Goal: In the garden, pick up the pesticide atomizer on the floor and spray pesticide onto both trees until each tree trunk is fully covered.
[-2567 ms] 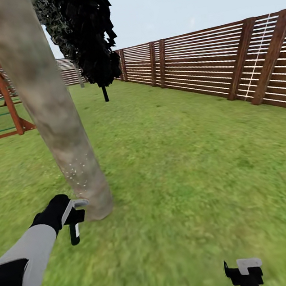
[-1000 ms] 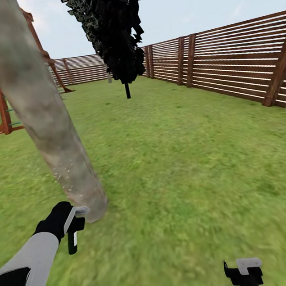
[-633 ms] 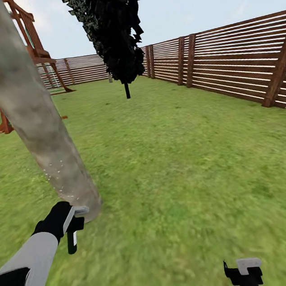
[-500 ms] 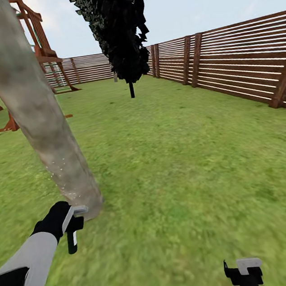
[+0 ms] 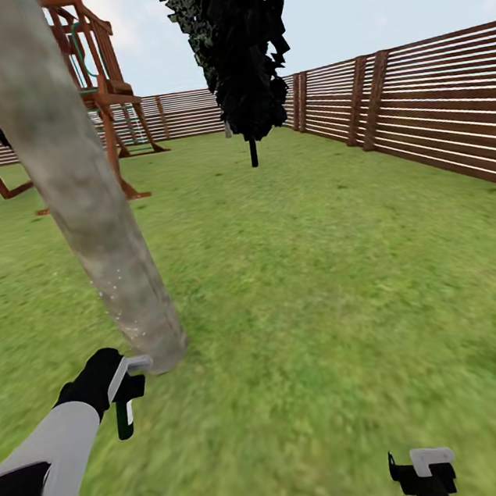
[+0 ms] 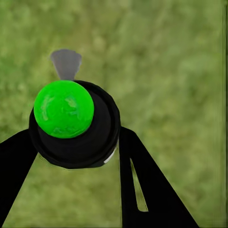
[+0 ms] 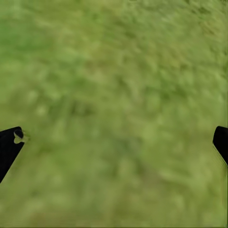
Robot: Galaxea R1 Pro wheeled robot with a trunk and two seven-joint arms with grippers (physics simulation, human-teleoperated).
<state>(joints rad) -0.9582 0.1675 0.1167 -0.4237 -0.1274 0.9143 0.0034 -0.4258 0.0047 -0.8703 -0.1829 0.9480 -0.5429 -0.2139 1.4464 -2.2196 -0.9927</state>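
Swinging round the trunk, the head camera has shifted the whole backdrop: the play frame (image 5: 97,72) now shows more of itself behind the tree trunk (image 5: 89,215), the dark conifer (image 5: 239,44) has slid toward 1 o'clock, and more of the slatted fence (image 5: 419,117) runs off to 3 o'clock. That is the view turning, not the things moving; the arms sit as they did. In this head view the left gripper (image 5: 126,387) hangs at 8 o'clock, just beside the foot of the trunk, with the grey nozzle of the pesticide atomizer (image 5: 136,365) pointing at the bark. Pale flecks dot the lower trunk above it, which I take for spray already landed, though only low down on the side facing the camera. The right gripper (image 5: 423,469) idles at 5 o'clock over the lawn (image 5: 324,284).

From the left wrist, the atomizer's green cap and black collar sit between the two dark fingers (image 6: 142,190), which are clamped against the collar on both sides; the grey nozzle juts toward 12 o'clock over blurred grass.

From the right wrist, the fingertips (image 7: 9,145) stand wide apart at 9 and 3 o'clock with nothing but grass between.

My reading: the robot is circling to reach unsprayed bark, so coverage of this trunk is partial and the second tree is yet to come.
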